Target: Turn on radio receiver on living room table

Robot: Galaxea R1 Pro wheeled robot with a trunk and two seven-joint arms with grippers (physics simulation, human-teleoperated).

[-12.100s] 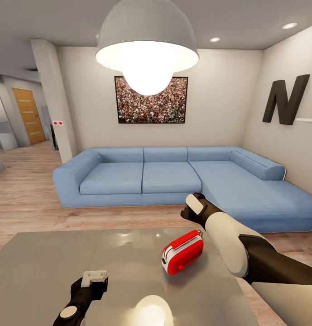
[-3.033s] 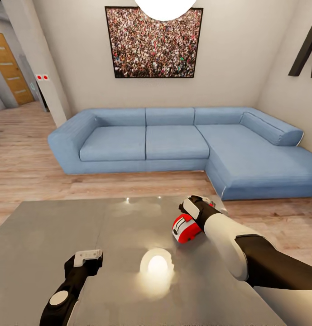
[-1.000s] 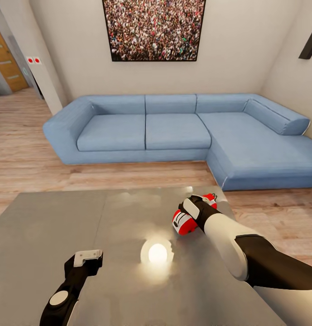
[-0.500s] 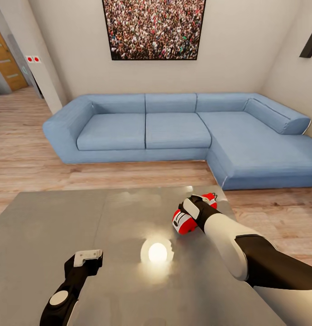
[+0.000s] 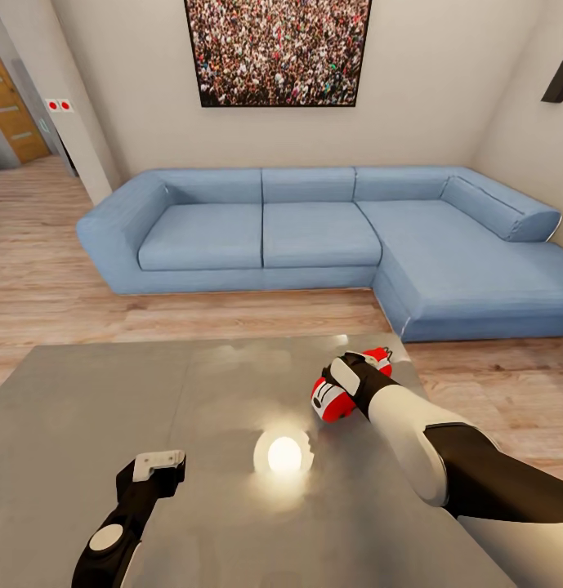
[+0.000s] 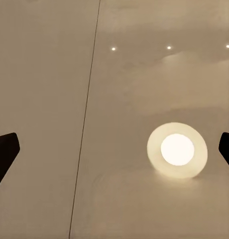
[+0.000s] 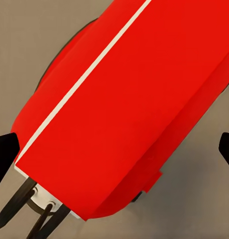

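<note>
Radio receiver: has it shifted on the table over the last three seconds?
No. The radio receiver has stayed near the table's far right corner, under the right gripper.

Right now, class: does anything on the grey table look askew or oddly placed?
Yes. The radio receiver lies tipped on its side near the table's far right edge, under the right tool, rather than standing upright.
</note>
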